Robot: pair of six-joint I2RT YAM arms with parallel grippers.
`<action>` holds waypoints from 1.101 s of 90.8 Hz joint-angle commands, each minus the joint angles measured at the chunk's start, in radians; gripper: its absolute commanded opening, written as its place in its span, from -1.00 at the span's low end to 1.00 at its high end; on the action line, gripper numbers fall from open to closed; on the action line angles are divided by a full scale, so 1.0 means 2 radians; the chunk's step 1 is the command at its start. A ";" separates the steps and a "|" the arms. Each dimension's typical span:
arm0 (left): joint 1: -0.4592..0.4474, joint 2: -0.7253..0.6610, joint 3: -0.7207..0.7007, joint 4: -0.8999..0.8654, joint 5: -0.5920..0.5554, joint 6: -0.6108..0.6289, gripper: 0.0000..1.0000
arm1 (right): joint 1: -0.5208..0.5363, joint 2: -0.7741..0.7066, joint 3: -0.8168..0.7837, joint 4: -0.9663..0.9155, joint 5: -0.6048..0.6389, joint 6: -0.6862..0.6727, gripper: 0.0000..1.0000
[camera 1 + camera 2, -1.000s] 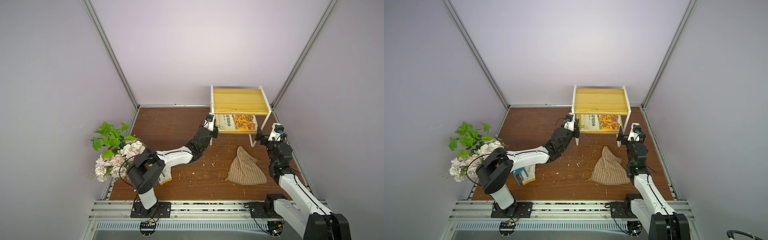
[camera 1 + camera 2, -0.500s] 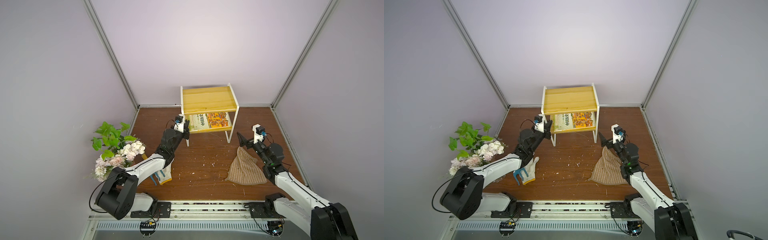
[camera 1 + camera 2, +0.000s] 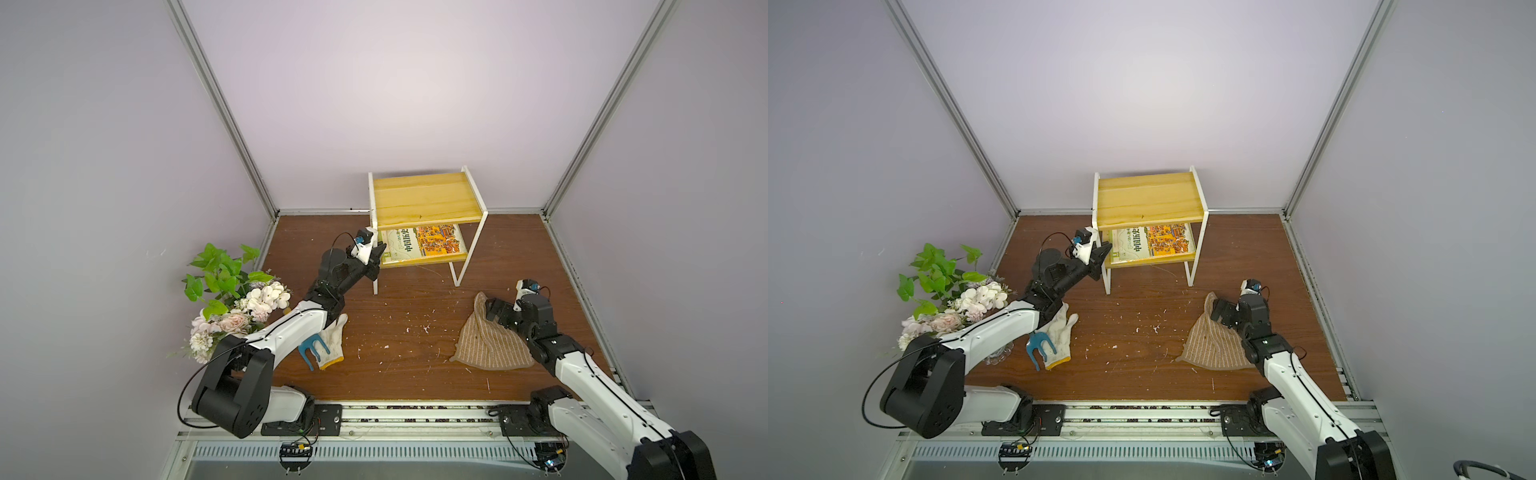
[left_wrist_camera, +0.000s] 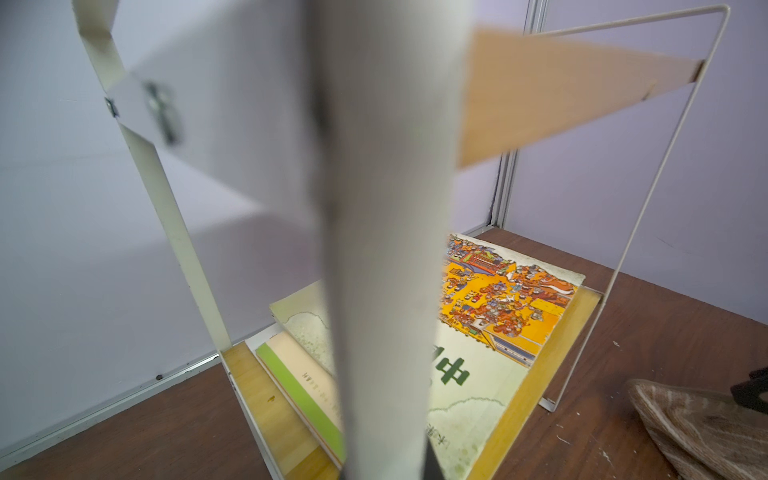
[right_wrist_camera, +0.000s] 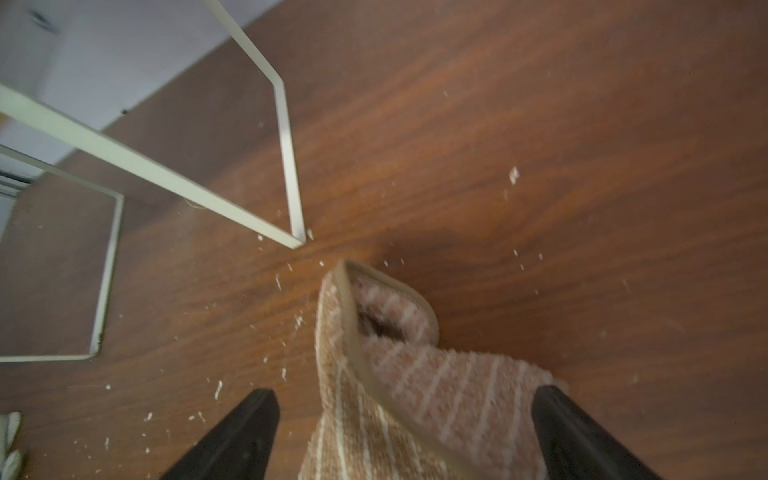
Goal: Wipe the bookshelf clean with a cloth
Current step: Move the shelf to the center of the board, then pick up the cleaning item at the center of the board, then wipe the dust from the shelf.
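Nearest you, your right gripper (image 5: 403, 392) stands spread wide astride the raised fold of the cloth (image 3: 486, 345) lying on the wooden tabletop (image 3: 395, 365); farther back, your left gripper (image 3: 376, 259) is clamped on the front leg of the bookshelf (image 3: 424, 199)

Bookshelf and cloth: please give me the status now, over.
Left claw shut on bookshelf front leg. Right claw open, astride cloth peak, not gripping. Cloth lies heaped on tabletop. Book occupies lower board.
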 commanded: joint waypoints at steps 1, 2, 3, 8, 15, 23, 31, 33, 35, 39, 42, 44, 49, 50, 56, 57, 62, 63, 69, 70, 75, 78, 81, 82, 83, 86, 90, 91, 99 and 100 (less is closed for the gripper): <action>0.020 0.007 -0.021 -0.054 0.003 0.034 -0.90 | 0.003 0.010 -0.015 -0.043 -0.033 0.033 0.80; 0.021 0.006 -0.022 -0.055 0.003 0.033 -0.90 | 0.004 0.013 -0.016 -0.040 -0.037 0.032 0.77; 0.023 0.006 -0.022 -0.055 0.004 0.033 -0.89 | 0.006 0.016 -0.017 -0.037 -0.042 0.031 0.74; 0.027 0.004 -0.022 -0.057 0.008 0.033 -0.86 | 0.017 0.036 -0.019 -0.028 -0.053 0.031 0.64; 0.029 0.005 -0.018 -0.061 0.012 0.036 -0.82 | 0.036 0.063 -0.017 -0.021 -0.037 0.034 0.51; 0.032 0.007 -0.015 -0.066 0.013 0.038 -0.77 | 0.050 0.078 -0.026 0.014 -0.038 0.043 0.22; 0.038 -0.001 -0.021 -0.059 0.012 0.028 -0.56 | 0.058 0.075 -0.031 0.042 -0.035 0.041 -0.26; 0.038 -0.005 -0.023 -0.056 0.011 0.024 -0.49 | 0.059 0.072 -0.029 0.042 -0.031 0.035 -0.40; 0.039 -0.010 -0.027 -0.054 0.009 0.022 -0.40 | 0.059 0.068 -0.026 0.041 -0.027 0.029 -0.59; 0.038 -0.017 -0.034 -0.047 0.008 0.013 -0.24 | 0.060 0.057 -0.020 0.037 -0.017 0.015 -0.88; 0.038 -0.023 -0.040 -0.038 0.007 0.005 -0.16 | 0.060 0.046 -0.015 0.037 -0.013 0.004 -1.00; 0.038 -0.026 -0.045 -0.032 0.007 -0.001 -0.10 | 0.060 0.037 -0.011 0.040 -0.013 -0.004 -1.00; 0.038 -0.034 -0.055 -0.019 0.008 -0.018 -0.01 | 0.060 0.014 -0.005 0.062 -0.024 -0.027 -1.00; 0.038 -0.036 -0.056 -0.017 0.008 -0.022 0.01 | 0.060 0.007 -0.004 0.068 -0.027 -0.031 -1.00; 0.039 -0.048 -0.066 0.000 0.006 -0.051 0.05 | 0.060 -0.024 -0.003 0.127 -0.056 -0.055 -1.00; 0.038 -0.050 -0.067 0.003 0.005 -0.057 0.05 | 0.060 -0.029 -0.004 0.138 -0.061 -0.057 -1.00; 0.039 -0.063 -0.078 0.027 0.001 -0.090 0.12 | 0.061 -0.043 -0.007 0.212 -0.089 -0.066 -1.00; 0.039 -0.065 -0.079 0.033 0.001 -0.097 0.13 | 0.060 -0.043 -0.008 0.227 -0.092 -0.067 -1.00; 0.039 -0.077 -0.085 0.058 0.009 -0.129 0.18 | 0.061 -0.035 -0.002 0.317 -0.103 -0.075 -1.00; 0.039 -0.078 -0.085 0.061 0.009 -0.134 0.18 | 0.061 -0.030 0.001 0.325 -0.105 -0.079 -1.00; 0.038 -0.082 -0.078 0.068 0.012 -0.154 0.20 | 0.061 -0.004 0.024 0.376 -0.112 -0.091 -1.00; 0.039 -0.083 -0.072 0.066 0.011 -0.164 0.20 | 0.061 0.016 0.043 0.388 -0.115 -0.096 -1.00; 0.039 -0.083 -0.064 0.063 0.006 -0.174 0.20 | 0.062 0.034 0.062 0.387 -0.106 -0.095 -1.00; 0.038 -0.082 -0.062 0.062 0.005 -0.177 0.21 | 0.062 0.038 0.067 0.385 -0.102 -0.094 -1.00; 0.038 -0.081 -0.060 0.060 0.003 -0.179 0.21 | 0.062 0.038 0.067 0.385 -0.102 -0.094 -1.00; 0.039 -0.078 -0.055 0.058 0.001 -0.185 0.22 | 0.063 0.056 0.079 0.368 -0.071 -0.087 -1.00; 0.038 -0.072 -0.050 0.055 0.003 -0.189 0.23 | 0.063 0.070 0.072 0.361 -0.039 -0.080 -1.00; 0.038 -0.069 -0.049 0.054 0.004 -0.190 0.22 | 0.063 0.073 0.068 0.361 -0.034 -0.078 -1.00; 0.037 -0.053 -0.042 0.048 0.012 -0.197 0.22 | 0.063 0.107 0.015 0.407 0.005 -0.052 -1.00; 0.037 -0.051 -0.041 0.048 0.012 -0.197 0.23 | 0.063 0.112 0.007 0.421 0.005 -0.048 -1.00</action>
